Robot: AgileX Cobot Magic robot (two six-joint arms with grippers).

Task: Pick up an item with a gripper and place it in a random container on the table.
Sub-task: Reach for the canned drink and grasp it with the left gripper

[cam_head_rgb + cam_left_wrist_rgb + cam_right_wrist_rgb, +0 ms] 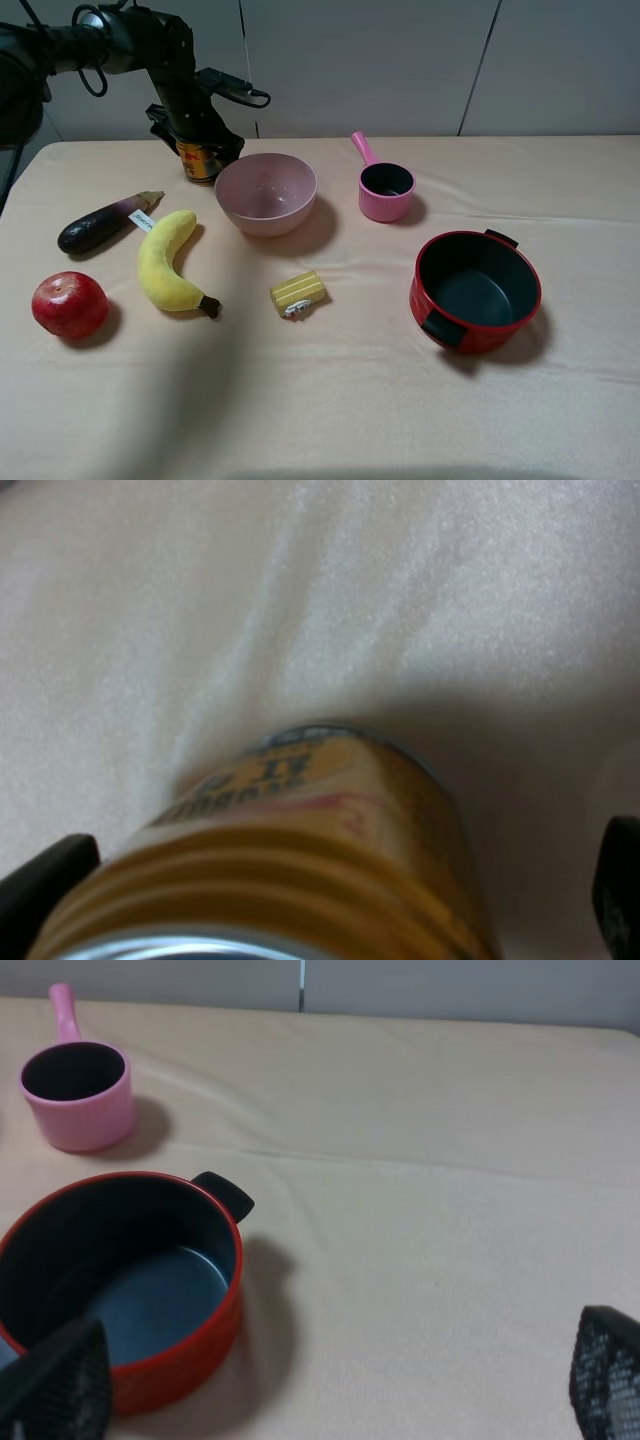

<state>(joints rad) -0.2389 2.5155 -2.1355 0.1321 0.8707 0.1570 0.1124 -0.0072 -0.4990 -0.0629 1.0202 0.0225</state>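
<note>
Here, left end effector (330,895): black claw set wide, one finger on either side of the small orange-yellow drink can with red label marks (330,830). A visible gap remains on one side, so not clamped. The can stands upright on the beige-peach cloth tabletop (330,400), far left corner, just beside the round pink bowl (266,192).

Outward from there on the left side: dark purple eggplant (100,222), yellow banana (168,262) next to it, red round fruit (69,305) nearer the front edge. Small yellow ridged block (298,293) lies near the middle, in front of the bowl. Small pink long-handled saucepan (385,188) sits to the right of the bowl.

Round red pot with dark inside and black side handles (475,290) stands right of centre, nothing in it, well apart from the can.

Right end effector (330,1390): fingers spread wide, gripping nothing, hovering near the red pot.
</note>
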